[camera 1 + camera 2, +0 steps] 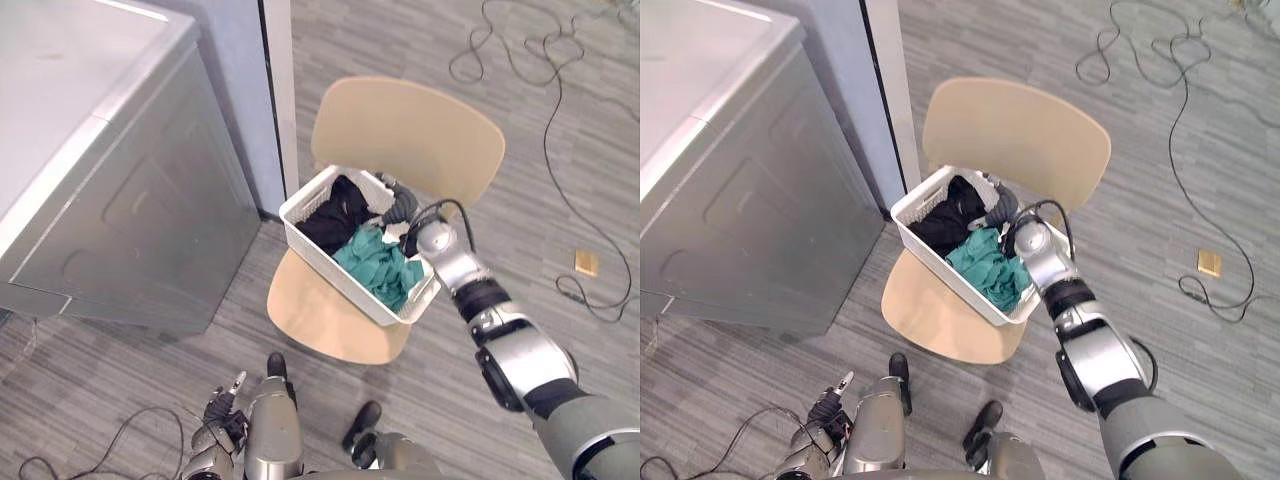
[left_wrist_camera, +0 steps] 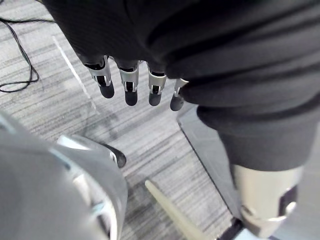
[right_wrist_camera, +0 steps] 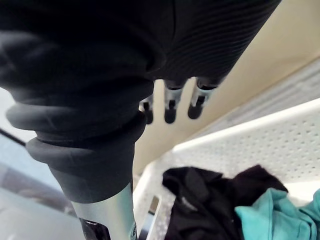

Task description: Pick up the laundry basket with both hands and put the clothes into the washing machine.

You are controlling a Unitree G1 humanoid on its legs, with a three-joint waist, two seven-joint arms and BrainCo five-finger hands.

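Observation:
A white perforated laundry basket stands on the seat of a beige chair, with a black garment and a teal one inside. My right hand is over the basket's far rim by the chair back; in the right wrist view its fingers are straight above the rim, holding nothing. My left hand hangs low by my side, fingers straight over the floor. The grey washing machine stands to the left of the chair.
A blue-grey wall panel with a white edge rises between the machine and the chair. Black cables loop on the grey floor at the upper right, near a small tan block.

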